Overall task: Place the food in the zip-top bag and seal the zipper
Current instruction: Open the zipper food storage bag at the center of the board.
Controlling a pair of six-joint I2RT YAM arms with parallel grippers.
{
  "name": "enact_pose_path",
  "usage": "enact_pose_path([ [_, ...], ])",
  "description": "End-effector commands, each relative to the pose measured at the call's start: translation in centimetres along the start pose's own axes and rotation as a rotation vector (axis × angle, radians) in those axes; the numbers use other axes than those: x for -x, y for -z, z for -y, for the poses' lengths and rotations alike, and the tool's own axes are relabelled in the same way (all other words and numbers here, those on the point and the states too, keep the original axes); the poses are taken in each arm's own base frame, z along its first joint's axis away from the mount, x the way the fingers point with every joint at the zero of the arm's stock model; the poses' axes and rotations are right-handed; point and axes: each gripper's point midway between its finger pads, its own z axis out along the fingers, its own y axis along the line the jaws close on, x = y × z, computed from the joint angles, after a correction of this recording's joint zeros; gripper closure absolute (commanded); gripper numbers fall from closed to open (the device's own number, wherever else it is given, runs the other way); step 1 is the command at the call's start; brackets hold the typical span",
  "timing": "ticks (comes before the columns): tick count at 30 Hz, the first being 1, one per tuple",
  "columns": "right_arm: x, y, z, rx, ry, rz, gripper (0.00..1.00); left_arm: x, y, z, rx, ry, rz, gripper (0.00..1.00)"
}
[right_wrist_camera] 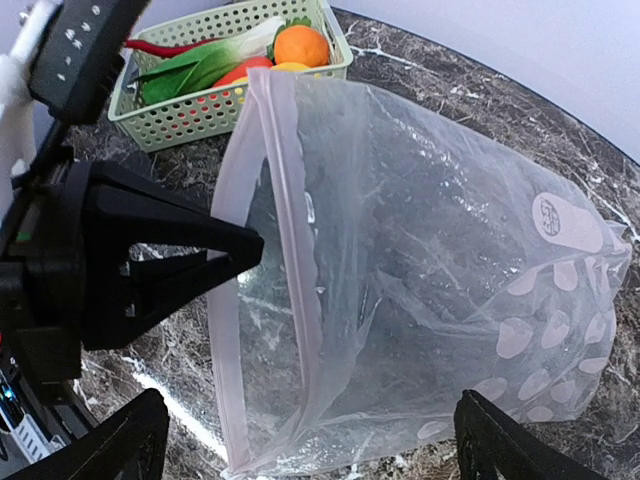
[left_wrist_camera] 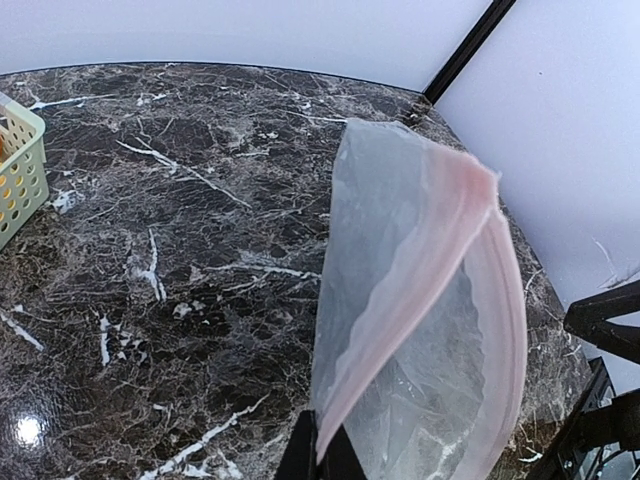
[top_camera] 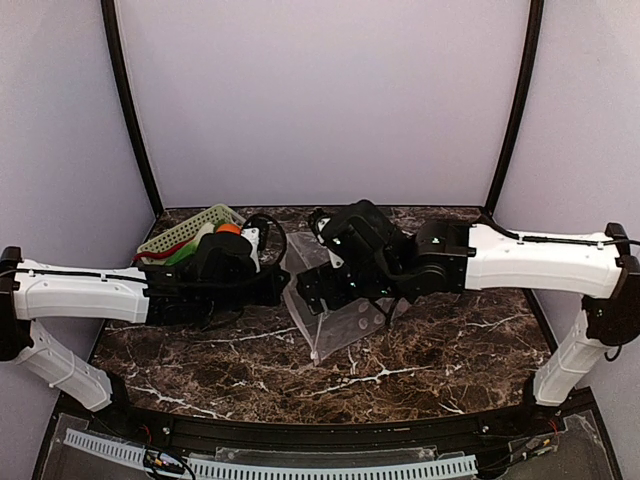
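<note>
The zip-top bag (right_wrist_camera: 440, 250) stands half upright on the marble, clear with pale dots near its bottom, its mouth gaping. Its pink zipper (right_wrist_camera: 300, 260) is parted into two strips. My left gripper (left_wrist_camera: 320, 455) is shut on one strip of the zipper (left_wrist_camera: 420, 270) at the rim and holds it up. My right gripper (right_wrist_camera: 310, 440) is open wide just in front of the bag's mouth, holding nothing. The food lies in the pale green basket (right_wrist_camera: 190, 125): bok choy (right_wrist_camera: 205, 68), a red chili (right_wrist_camera: 160, 47) and an orange fruit (right_wrist_camera: 300, 45). In the top view the bag (top_camera: 340, 325) sits between both grippers.
The basket (top_camera: 185, 233) stands at the back left, behind the left arm (top_camera: 90, 292). The right arm (top_camera: 540, 262) reaches in from the right. Lilac walls and black corner posts (top_camera: 130, 110) close the table's back and sides.
</note>
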Motion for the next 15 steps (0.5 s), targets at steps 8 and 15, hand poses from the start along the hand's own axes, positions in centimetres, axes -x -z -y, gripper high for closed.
enact_pose_path([
  [8, 0.9, -2.2, 2.1, -0.31, -0.076, 0.061, 0.02, 1.6, 1.5, 2.1, -0.107, 0.059, 0.04, 0.99],
  [15, 0.0, -3.9, 3.9, -0.451, -0.062, 0.052, 0.01, 1.8, 1.9, 2.2, -0.12, 0.067, 0.05, 0.99],
])
